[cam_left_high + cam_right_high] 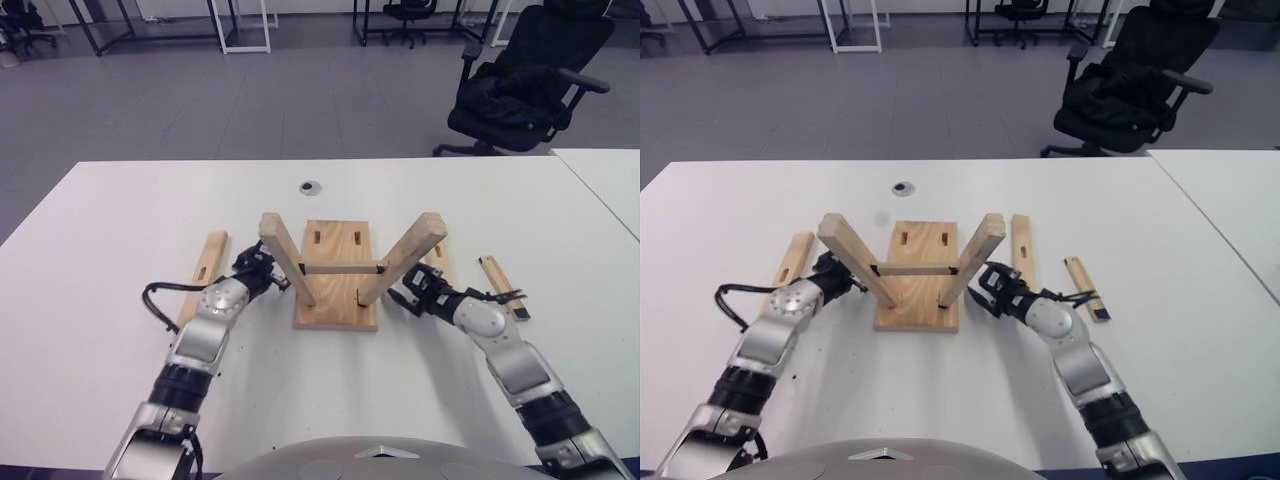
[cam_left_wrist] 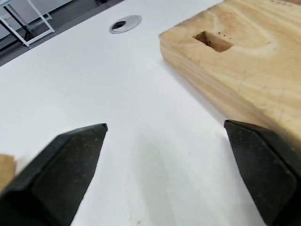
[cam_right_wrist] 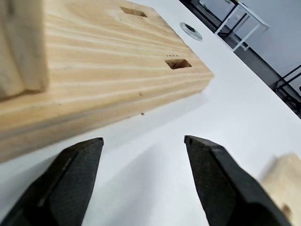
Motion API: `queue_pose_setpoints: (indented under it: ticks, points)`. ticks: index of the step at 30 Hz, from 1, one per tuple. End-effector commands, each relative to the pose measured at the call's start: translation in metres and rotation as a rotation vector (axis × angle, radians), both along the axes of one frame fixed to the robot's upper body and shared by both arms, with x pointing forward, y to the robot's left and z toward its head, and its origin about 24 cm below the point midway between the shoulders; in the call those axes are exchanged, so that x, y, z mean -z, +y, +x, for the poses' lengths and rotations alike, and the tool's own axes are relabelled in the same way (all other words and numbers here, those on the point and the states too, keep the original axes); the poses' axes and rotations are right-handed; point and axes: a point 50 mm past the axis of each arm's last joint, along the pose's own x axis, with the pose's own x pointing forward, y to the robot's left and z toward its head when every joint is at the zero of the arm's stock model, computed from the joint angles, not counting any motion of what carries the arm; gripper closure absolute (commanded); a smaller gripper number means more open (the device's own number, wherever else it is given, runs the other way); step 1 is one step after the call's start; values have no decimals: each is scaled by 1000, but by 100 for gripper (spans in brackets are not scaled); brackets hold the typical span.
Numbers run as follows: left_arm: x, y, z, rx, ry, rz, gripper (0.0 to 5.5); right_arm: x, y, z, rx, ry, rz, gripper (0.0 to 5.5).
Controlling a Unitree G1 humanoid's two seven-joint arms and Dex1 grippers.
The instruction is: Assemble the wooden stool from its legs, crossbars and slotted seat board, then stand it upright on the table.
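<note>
Stool (image 1: pixel 345 268) status: partly assembled, by my reading. The seat board (image 1: pixel 337 308) lies flat, slotted face up, about midway between the left and right edges of the worktop (image 1: pixel 150 200). Two legs stand in the slots at its near end, the left leg (image 1: pixel 288 262) and the right leg (image 1: pixel 402 262) splaying apart in a V, with one crossbar (image 1: pixel 328 267) bridging them. The two far slots are unfilled. Unfitted parts: a loose leg (image 1: pixel 205 265) lying toward the left edge, a second loose leg (image 1: pixel 1021 250) just beside the board's right side, and a short crossbar (image 1: pixel 1083 287) farther toward the right edge. I judge that these must be fitted before I turn the stool upright. The left gripper (image 2: pixel 165 125) sits low beside the left leg's base, fingers spread, holding nothing. The right gripper (image 3: pixel 144 139) sits beside the right leg's base, likewise spread and empty.
</note>
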Motion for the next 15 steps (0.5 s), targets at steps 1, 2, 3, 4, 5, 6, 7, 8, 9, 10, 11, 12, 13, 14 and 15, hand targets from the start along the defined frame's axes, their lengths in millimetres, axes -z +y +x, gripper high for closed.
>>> queue_pose_setpoints:
  ticks: [1,2,3,4,5,6,7,8,9,10,11,12,13,14,15]
  points:
    - [-76,18,-28,-189,-315,-214,92,-61,-8,-26,148,-80,527,227]
    - [-98,14,-41,-179,-382,-320,92,-81,-13,-30,132,-111,646,227]
    - [-109,9,-52,-161,-388,-383,92,-96,-17,-32,109,-127,699,227]
    - [-113,2,-59,-139,-366,-408,92,-104,-20,-34,100,-132,708,227]
    - [-116,-9,-67,-130,-334,-452,92,-107,-26,-33,191,-144,695,227]
    - [-117,-17,-72,-124,-311,-484,92,-107,-32,-32,297,-153,682,227]
    - [-119,-27,-78,-123,-280,-509,92,-105,-30,-34,374,-140,675,227]
    - [-119,-34,-82,-128,-258,-518,92,-108,-24,-38,381,-137,649,227]
    - [-118,-39,-85,-149,-229,-523,92,-114,-15,-42,354,-137,644,227]
    - [-115,-42,-88,-176,-205,-528,92,-119,-6,-47,321,-133,646,227]
    - [-112,-43,-89,-210,-183,-526,92,-123,2,-52,282,-124,660,227]
    - [-109,-43,-90,-250,-166,-528,92,-126,7,-55,262,-119,668,227]
    - [-107,-42,-90,-298,-155,-522,92,-129,12,-56,226,-127,651,227]
    - [-106,-42,-88,-334,-149,-520,92,-132,16,-57,196,-136,628,227]
    - [-106,-44,-87,-356,-143,-510,92,-133,17,-56,181,-142,598,227]
